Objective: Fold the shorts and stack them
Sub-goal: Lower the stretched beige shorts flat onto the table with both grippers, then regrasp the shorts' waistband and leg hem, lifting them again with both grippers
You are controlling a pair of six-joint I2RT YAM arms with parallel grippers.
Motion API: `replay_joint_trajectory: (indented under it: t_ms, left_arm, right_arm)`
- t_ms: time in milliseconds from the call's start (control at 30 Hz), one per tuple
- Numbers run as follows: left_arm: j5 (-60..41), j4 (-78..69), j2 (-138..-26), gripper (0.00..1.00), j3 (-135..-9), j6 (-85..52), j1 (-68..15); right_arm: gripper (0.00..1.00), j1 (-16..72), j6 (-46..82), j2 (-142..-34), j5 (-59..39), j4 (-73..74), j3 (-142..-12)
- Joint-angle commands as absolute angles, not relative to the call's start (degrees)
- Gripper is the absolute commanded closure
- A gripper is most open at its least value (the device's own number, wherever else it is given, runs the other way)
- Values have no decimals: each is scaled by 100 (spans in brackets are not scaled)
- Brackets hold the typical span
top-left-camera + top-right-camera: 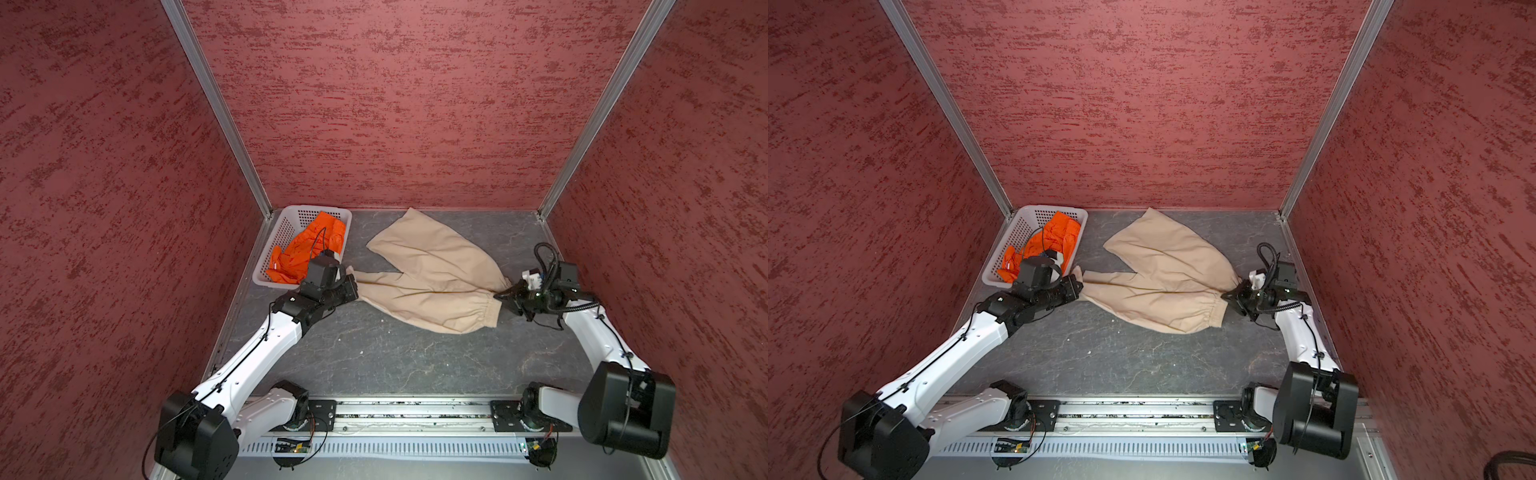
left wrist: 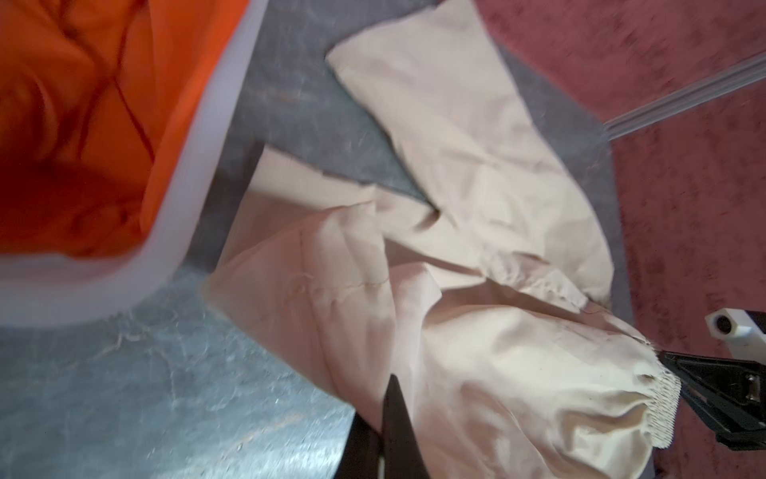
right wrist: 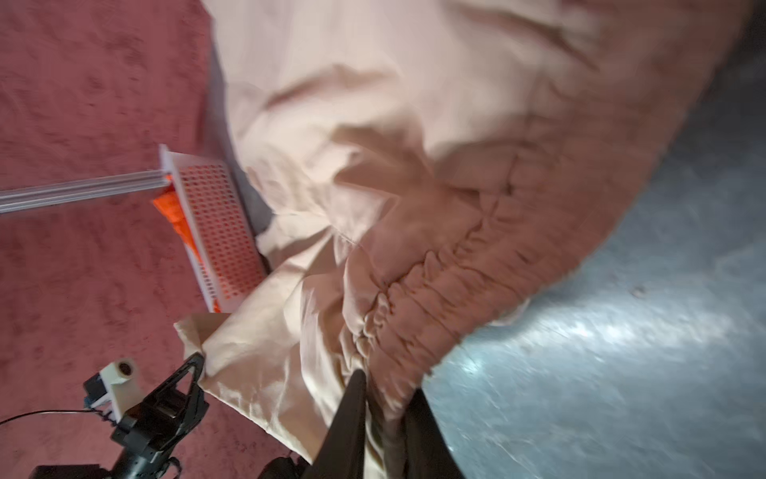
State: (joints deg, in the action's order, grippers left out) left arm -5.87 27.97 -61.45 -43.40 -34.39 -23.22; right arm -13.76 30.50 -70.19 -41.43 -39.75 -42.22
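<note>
The left gripper (image 1: pixel 354 286) is clamping fully closed on a leg hem of the beige shorts (image 1: pixel 428 274), just beside the near corner of the white basket (image 1: pixel 281 235). The right gripper (image 1: pixel 503 294) is meeting the gathered waistband at the opposite end; in its wrist view the jaws are standing a narrow way apart with bunched waistband cloth between them, and whether they are pinching it I cannot tell. Between the two grippers the near side of the beige shorts is hanging raised above the dark grey table (image 1: pixel 395 357); the other leg is fanning out toward the back wall. The orange shorts (image 1: pixel 307 245) are lying crumpled inside the basket, which is sitting in the back left corner. Counting: two grippers, two pairs of shorts (one beige, one orange), one basket.
</note>
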Motion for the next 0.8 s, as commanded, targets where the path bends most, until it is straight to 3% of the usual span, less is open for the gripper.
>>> replay_joint_trajectory:
  t_ms: [0, 67, 267, 400, 600, 767]
  left_arm:
    - [-571, 3066, -6091, 100, -4038, -3640, -2549]
    - [-561, 3166, -6091, 100, -3874, -3722, -2730]
    - [-464, 3331, -5970, 100, -3563, -3902, -2899]
    - [-405, 3265, -6016, 100, -3524, -3903, -2893]
    - [-500, 3133, -6231, 100, -3525, -3882, -2900]
    - [-476, 3103, -6210, 100, -3513, -3903, -2909]
  right_arm:
    - [62, -1411, 2633, -6915, -3375, -4630, -4153]
    - [54, -1417, 2559, -6794, -3104, -4866, -4230]
    - [44, -1326, 2643, -6127, -2653, -5460, -4251]
    - [40, -1048, 2976, -5589, -2864, -5616, -3713]
    - [40, -306, 3479, -5317, -2881, -5383, -3080]
    - [42, 368, 4069, -5644, -3083, -4314, -2595]
